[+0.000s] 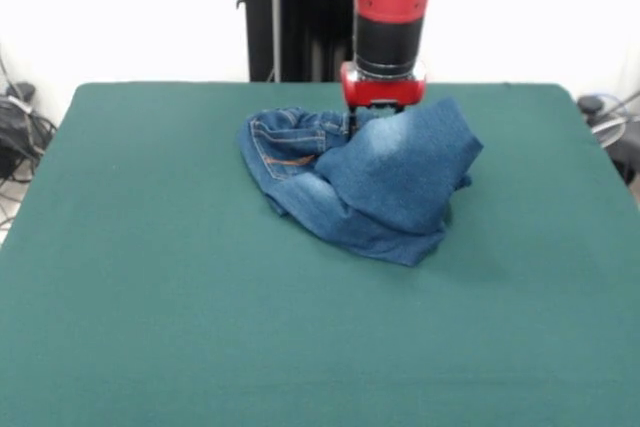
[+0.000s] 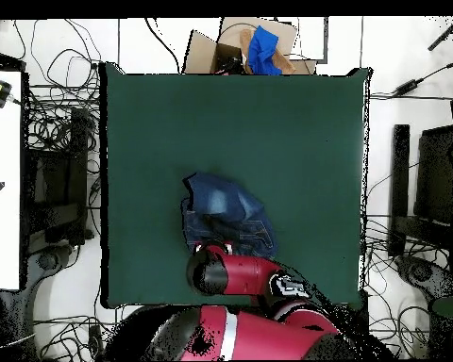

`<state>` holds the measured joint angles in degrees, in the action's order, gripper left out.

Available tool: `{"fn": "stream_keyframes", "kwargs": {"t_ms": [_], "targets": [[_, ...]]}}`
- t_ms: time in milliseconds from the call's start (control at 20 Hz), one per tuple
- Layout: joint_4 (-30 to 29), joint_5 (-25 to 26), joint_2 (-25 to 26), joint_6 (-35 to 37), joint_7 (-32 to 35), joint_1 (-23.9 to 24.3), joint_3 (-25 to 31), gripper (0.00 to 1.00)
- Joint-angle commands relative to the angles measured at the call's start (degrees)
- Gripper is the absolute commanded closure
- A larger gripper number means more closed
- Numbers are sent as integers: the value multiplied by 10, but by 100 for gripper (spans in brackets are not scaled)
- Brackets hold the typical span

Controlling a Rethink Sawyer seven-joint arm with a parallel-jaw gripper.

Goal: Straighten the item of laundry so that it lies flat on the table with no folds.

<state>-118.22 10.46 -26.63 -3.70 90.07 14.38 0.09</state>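
Jeans: a small pair of blue denim jeans lies bunched in a heap, not flat.
Fabric: faded whitish patches show on the upper fold and along the front edge; orange stitching marks a pocket on the left part in the front view.
Folds: one broad flap is doubled over the rest and stands up a little toward the right in the front view; the waistband end curls at the left.
Place on bench: the jeans sit on the green bench, on the half nearer my base and roughly midway across its width, with bare green cloth all round them.
My end effector: my end effector is down at the heap's far edge, at the top of the raised flap, touching or just above the denim.
Finger state: my fingers are wide open, but the denim and my red wrist hide the tips, so I cannot tell whether they have any cloth between them.
Overhead: my arm covers the near edge of the jeans.
Beyond the bench: a cardboard box with blue cloth in it sits off the far edge.
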Motion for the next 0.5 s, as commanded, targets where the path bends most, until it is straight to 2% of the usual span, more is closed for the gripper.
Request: {"fn": "stream_keyframes", "kwargs": {"t_ms": [50,350,500], "targets": [[-20,5,10,-21,105,-39,16,0],[-26,3,0,-17,106,-42,19,0],[-32,0,-22,-4,104,-48,16,0]]}}
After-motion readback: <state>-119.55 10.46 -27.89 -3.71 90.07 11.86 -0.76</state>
